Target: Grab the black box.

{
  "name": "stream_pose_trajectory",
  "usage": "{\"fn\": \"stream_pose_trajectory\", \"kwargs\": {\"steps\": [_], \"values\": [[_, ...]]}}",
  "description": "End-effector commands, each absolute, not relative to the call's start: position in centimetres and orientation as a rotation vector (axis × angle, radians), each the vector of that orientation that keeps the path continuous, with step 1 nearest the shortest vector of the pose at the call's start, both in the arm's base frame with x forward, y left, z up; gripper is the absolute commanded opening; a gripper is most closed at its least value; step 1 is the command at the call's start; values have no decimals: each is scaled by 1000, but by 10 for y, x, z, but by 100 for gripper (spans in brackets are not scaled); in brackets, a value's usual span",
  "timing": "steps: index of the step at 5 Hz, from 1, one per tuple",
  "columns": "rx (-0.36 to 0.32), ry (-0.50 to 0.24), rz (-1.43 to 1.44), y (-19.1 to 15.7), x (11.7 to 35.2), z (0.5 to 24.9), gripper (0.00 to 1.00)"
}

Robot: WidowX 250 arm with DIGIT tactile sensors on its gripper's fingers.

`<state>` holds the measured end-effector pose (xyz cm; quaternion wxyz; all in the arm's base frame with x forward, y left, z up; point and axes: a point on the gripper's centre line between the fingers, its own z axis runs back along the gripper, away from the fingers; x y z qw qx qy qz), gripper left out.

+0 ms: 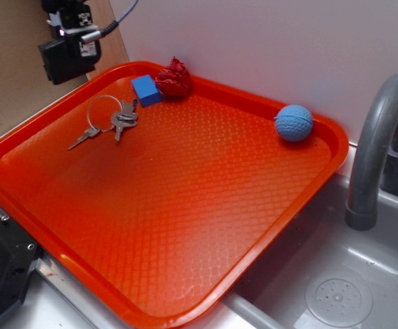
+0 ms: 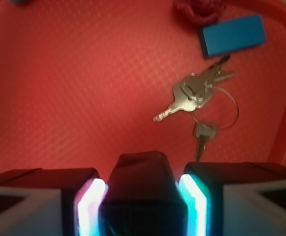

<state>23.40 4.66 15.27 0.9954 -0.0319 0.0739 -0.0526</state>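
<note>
Small matte black box (image 2: 142, 184) clamped between the pads of the tool (image 2: 142, 196), raised at upper left of the exterior frame, above the orange plastic tray (image 1: 267, 226) holding the metal keys (image 2: 192, 96); grab apparently made, next only a steady hold

Pincer (image 2: 142, 196) raised, clamped on black box (image 2: 142, 189)

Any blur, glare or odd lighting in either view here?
Wrist view: soft focus on the keys and blue cube; the gripper pads glow pink and cyan around the black box. Exterior view: slightly soft, mild sheen on the tray.
</note>
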Motion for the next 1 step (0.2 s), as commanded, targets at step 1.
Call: {"fn": "stream_pose_trajectory", "kwargs": {"steps": [1], "values": [[24,39,-158,15,234,156,0]]}}
